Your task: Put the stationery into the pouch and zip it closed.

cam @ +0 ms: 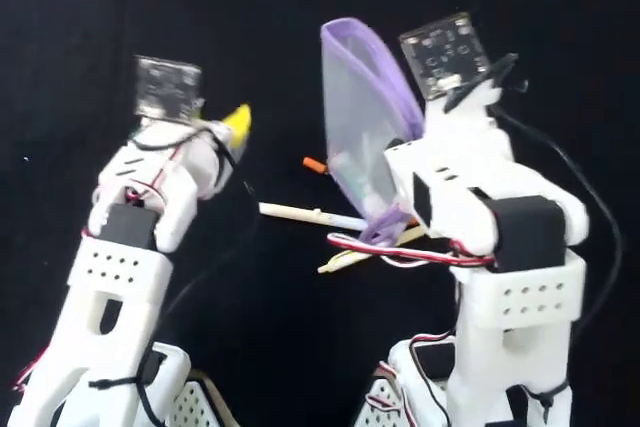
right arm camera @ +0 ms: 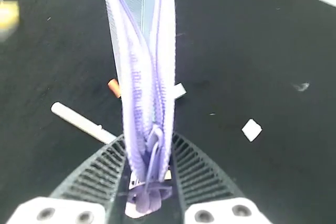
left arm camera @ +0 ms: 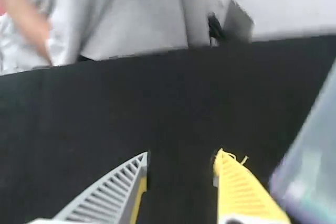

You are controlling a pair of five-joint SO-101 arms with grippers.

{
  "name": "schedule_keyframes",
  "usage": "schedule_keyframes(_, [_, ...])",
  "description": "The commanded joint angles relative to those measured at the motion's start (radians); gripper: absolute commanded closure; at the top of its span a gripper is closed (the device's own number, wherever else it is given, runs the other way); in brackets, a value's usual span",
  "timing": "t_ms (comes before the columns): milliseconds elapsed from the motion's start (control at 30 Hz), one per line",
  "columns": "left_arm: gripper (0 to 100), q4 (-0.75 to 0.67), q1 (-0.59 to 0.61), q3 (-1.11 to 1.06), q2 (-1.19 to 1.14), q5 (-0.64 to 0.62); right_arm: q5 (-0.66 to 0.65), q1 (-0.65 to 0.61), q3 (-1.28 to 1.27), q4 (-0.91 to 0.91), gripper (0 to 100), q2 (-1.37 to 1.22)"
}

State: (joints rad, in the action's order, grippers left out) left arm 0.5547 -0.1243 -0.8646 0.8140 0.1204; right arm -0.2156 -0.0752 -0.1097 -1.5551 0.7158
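The right hand is pressed together on the near end of the pouch. It pinches the bunched purple zip tape between its ribbed dark fingers and holds the pouch upright off the counter. The pouch is thin, clear, floppy plastic edged all round in lilac fabric. From above, its rim bows out into a long oval, so I'd say the mouth is open and the zip not yet run.

The left hand is spread and holds nothing. It has one grey ridged finger and one yellow, and it hangs over bare black cloth just left of the pouch.

To my eye the job has barely started. A slim cream pen lies on the counter between the arms, and a pale stick lies just nearer, beside the right arm. A small orange-tipped piece sits farther back, by the pouch's left side. A little white block, maybe an eraser, lies apart on the cloth. Whether anything is already inside the pouch I can't make out through the plastic. That leaves the loading and the zipping to do. The counter is matte black cloth, so the light pieces stand out clearly against it.
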Motion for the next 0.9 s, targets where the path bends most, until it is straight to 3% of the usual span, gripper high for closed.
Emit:
schedule_keyframes(0, [79, -0.003, -0.054, -0.016, 0.012, 0.138, -0.008, 0.091, 0.097, 0.002, 98.7, -0.002])
schedule_keyframes(133, [79, -0.005, -0.061, -0.018, -0.057, 0.241, -0.008, 0.169, 0.143, 0.006, 98.7, -0.002])
schedule_keyframes(367, [79, -0.046, -0.113, 0.073, -0.405, 0.41, 0.0, 0.192, 0.165, 0.002, 98.7, -0.002])
schedule_keyframes(633, [79, 0.115, -0.305, 0.254, -0.629, 0.589, 0.0, 0.192, 0.165, 0.003, 98.7, -0.004])
schedule_keyframes(867, [79, 0.213, -0.338, 0.453, -0.859, 0.686, 0.0, 0.192, 0.159, 0.0, 98.7, -0.004])
